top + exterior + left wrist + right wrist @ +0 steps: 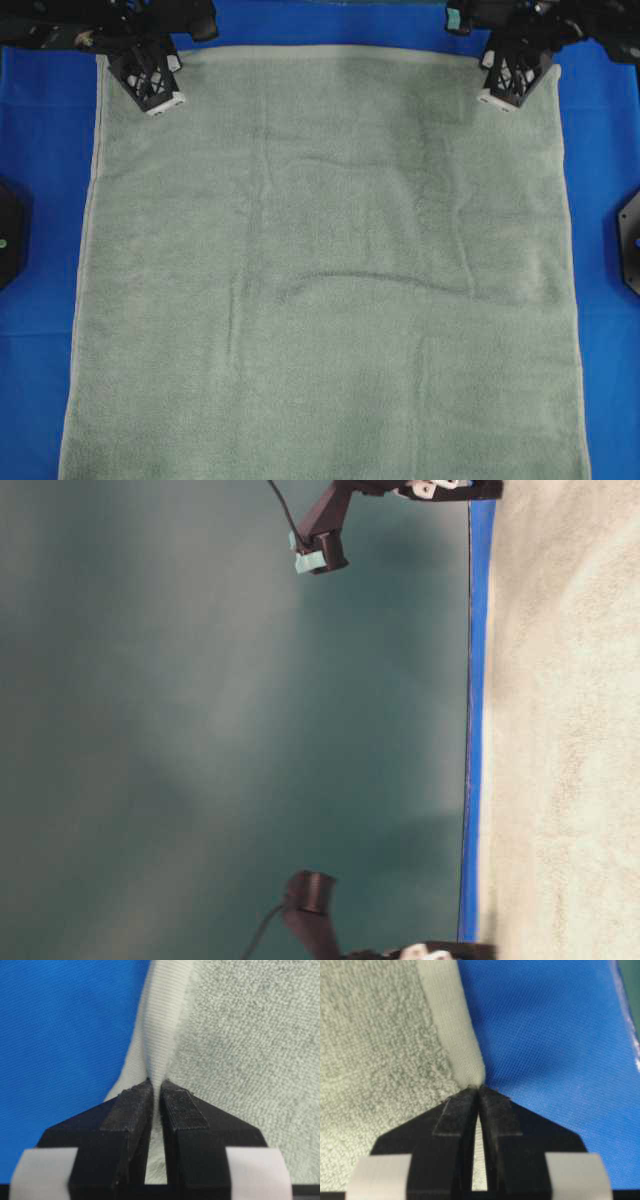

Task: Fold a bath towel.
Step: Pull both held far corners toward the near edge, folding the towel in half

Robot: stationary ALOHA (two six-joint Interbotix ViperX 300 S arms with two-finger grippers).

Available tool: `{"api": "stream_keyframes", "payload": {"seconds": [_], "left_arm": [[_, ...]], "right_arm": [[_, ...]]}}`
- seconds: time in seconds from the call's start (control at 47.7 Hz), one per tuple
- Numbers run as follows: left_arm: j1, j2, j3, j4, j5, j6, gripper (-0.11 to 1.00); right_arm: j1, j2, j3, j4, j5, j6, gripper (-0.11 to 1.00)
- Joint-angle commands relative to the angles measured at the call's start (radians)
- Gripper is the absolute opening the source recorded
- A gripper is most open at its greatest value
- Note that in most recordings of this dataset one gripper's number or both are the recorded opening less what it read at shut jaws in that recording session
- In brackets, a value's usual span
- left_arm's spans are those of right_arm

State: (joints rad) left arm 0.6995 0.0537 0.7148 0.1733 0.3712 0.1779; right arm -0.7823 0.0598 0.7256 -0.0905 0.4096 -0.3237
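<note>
Counter draped in a smooth bright blue cloth, showing as a border along the top and both sides, with a blurred teal backdrop behind in the table-level view. Spread flat across nearly all of it, the bath towel: pale sage-green terry, one layer, running off the bottom edge of the overhead view, with a few shallow wrinkles across the middle and a flat woven hem along its side edges. At the top left corner, the left gripper pinching the towel, fingers drawn narrow with a ridge of the pale hem standing up between the pads and a sliver of cloth visible in the slot behind them; blue cloth to one side, looped pile to the other. At the top right corner, the right gripper doing likewise, fingers nearly together, clamped on the hem where it meets the blue cloth. Both grippers low at the counter, well apart from each other, one at each far corner. Seen overhead, black arm links reaching in from the top edge to both corners, and dark mounts at the left and right margins
</note>
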Motion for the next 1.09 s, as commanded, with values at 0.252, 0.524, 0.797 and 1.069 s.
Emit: {"api": "stream_keyframes", "payload": {"seconds": [0.252, 0.524, 0.797, 1.069], "left_arm": [[-0.048, -0.204, -0.155, 0.002, 0.255, 0.041, 0.04], [-0.061, -0.232, -0.178, 0.002, 0.298, 0.031, 0.04], [-0.236, -0.298, -0.078, -0.04, 0.313, -0.04, 0.04], [-0.623, -0.443, 0.104, -0.08, 0.273, -0.414, 0.04]], "right_arm": [[-0.006, -0.258, -0.025, 0.003, 0.078, 0.003, 0.03], [0.009, -0.331, -0.003, 0.037, 0.127, 0.003, 0.03], [0.178, -0.39, 0.063, 0.161, 0.195, 0.049, 0.03], [0.621, -0.557, 0.202, 0.184, 0.199, 0.439, 0.03]]}}
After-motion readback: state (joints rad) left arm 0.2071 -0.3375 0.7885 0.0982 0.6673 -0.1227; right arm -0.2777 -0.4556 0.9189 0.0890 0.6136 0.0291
